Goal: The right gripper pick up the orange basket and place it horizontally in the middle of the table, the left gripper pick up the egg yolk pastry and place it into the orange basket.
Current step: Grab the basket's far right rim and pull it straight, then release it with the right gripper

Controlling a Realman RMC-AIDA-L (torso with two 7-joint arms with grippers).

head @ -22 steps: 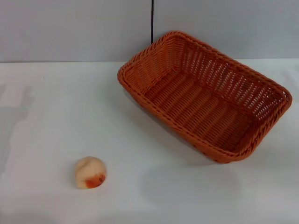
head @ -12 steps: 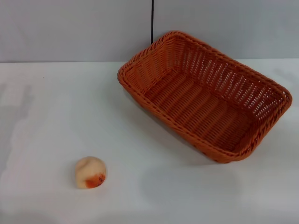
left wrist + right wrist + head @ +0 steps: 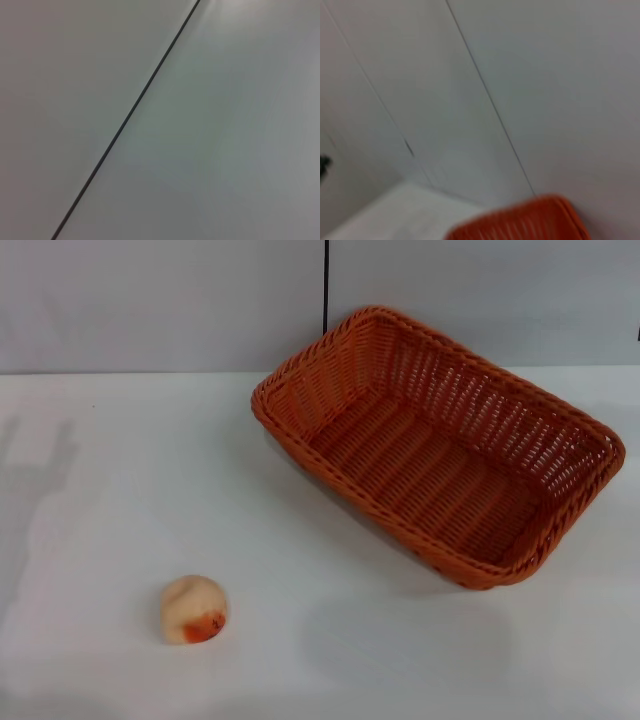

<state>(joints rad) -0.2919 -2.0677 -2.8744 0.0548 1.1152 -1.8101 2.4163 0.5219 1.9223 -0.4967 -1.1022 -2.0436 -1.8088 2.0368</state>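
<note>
The orange basket (image 3: 440,445) rests on the white table (image 3: 120,460) at the back right, set at a slant with its far corner against the wall. Its rim (image 3: 520,224) also shows in the right wrist view. The egg yolk pastry (image 3: 194,609) lies by itself near the front left, red blotch facing forward. At the right edge of the head view, above the basket's right end, only a sliver of the right gripper's dark tip (image 3: 638,334) shows. The left gripper is out of view; its wrist view holds only grey wall.
A grey wall (image 3: 150,300) with a thin black vertical seam (image 3: 326,285) stands behind the table. An arm's shadow (image 3: 40,455) falls on the table's left side.
A dark tip has come into sight at the right edge of the head view. The shadow on the table's left side has grown sharper. Basket and pastry have not moved.
</note>
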